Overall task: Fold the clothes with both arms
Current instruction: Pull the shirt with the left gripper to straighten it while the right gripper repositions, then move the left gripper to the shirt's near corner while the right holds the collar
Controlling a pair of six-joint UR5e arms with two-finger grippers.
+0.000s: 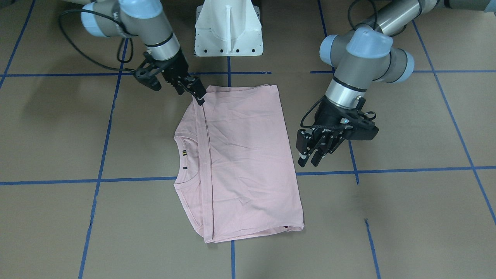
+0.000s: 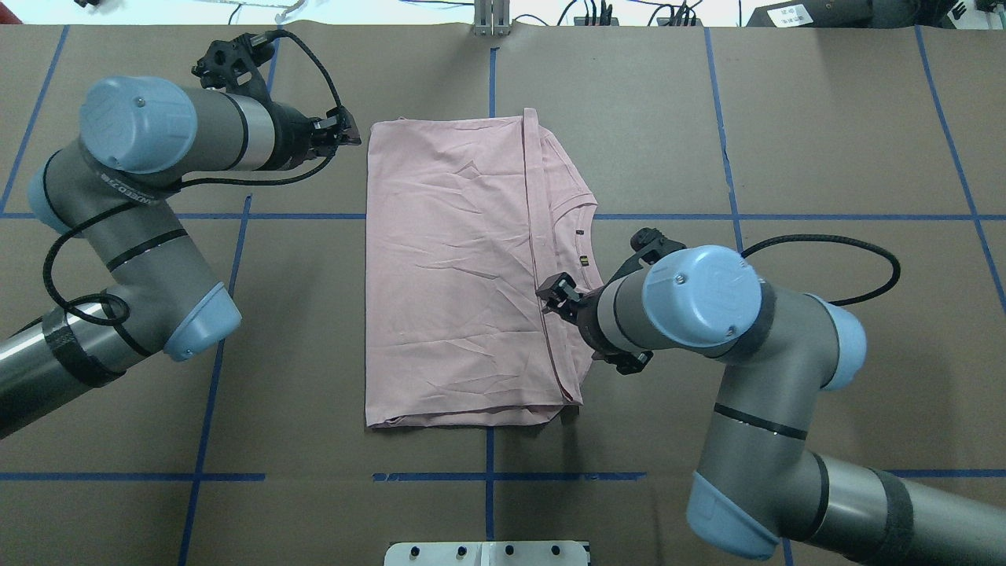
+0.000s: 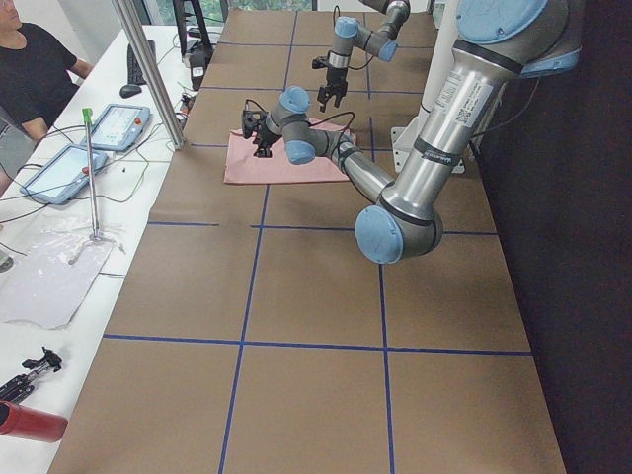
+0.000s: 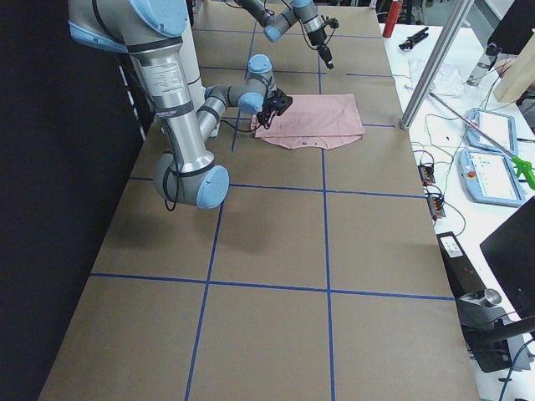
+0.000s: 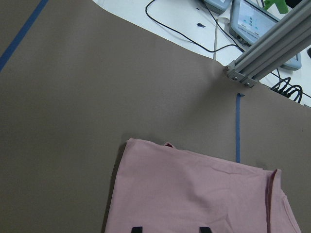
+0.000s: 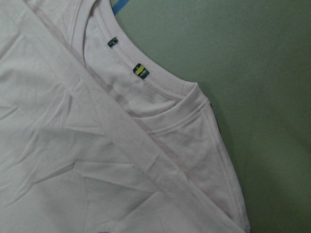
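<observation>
The pale pink T-shirt [image 1: 248,155] [image 2: 456,275] lies flat on the table, folded over so its hem runs beside the collar. The Snoopy drawing is hidden. Small neck labels [image 6: 140,70] show at the collar. My right gripper [image 1: 199,99] [image 2: 550,292] is low at the folded hem on the near edge and looks open. The right wrist view shows the collar, bare table and no fingers. My left gripper [image 1: 309,159] [image 2: 350,135] is open and empty. It hovers above the table just off the shirt's other side, its fingertips [image 5: 136,229] beside the cloth [image 5: 194,194].
The white pedestal base [image 1: 228,31] stands at the robot's side of the table. Blue tape lines [image 1: 135,179] cross the brown table cover. An aluminium post [image 5: 262,53] and tablets [image 3: 118,123] stand past the far edge, where an operator [image 3: 30,69] sits.
</observation>
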